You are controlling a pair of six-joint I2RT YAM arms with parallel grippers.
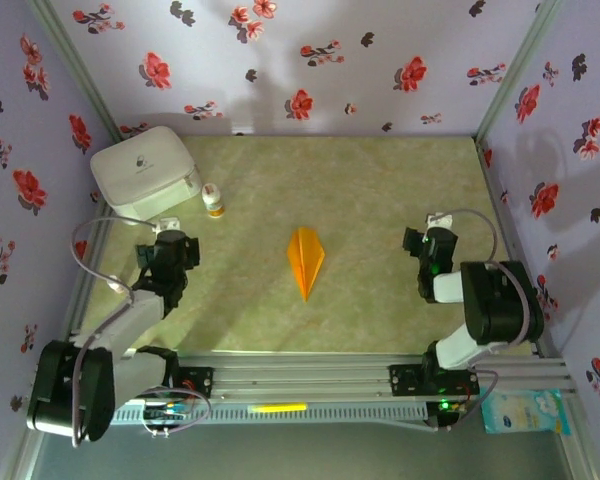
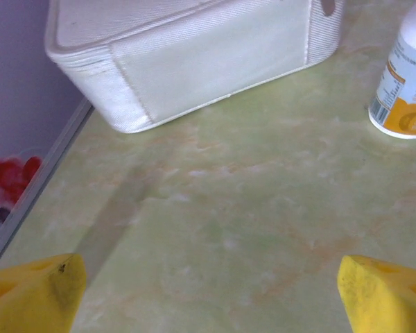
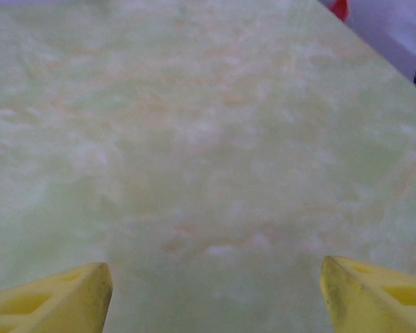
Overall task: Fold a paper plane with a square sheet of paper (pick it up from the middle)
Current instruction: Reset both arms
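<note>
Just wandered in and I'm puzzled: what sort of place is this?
Probably a small robot test booth: flowered walls box in a green marbled table, and a left arm and right arm are bolted to a metal rail at its edge.

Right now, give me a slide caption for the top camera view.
Orange paper plane rests untouched on the table between the open left hand and open right hand.

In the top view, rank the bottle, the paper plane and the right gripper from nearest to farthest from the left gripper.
From the left gripper:
1. Bottle, just ahead and to its right.
2. Paper plane, lying flat in the middle, between the arms.
3. Right gripper, across on the right side.
</note>
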